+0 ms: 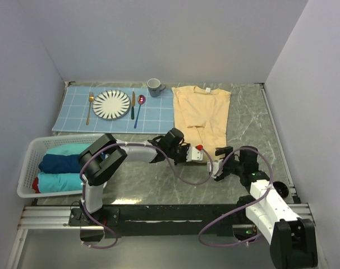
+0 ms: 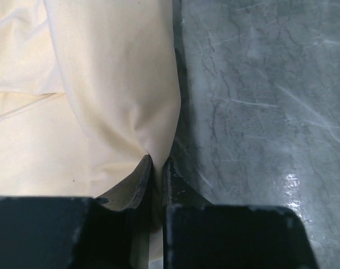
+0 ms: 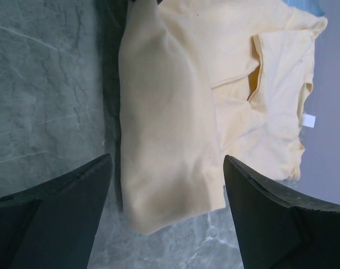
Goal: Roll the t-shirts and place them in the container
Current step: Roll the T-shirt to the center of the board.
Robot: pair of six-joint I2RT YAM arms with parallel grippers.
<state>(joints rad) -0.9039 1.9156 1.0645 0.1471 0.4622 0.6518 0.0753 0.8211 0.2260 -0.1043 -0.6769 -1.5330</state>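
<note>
Your left fingers point(image 2: 131, 193) clamp the six-o'clock hem of the yellow t-shirt point(image 2: 114, 84); close your spread right fingers point(image 3: 58, 202) there too, then roll toward twelve.

no legible text or numbers, white neck label point(image 3: 310, 119) on pale yellow t-shirt point(image 3: 175, 112) unreadable
</note>
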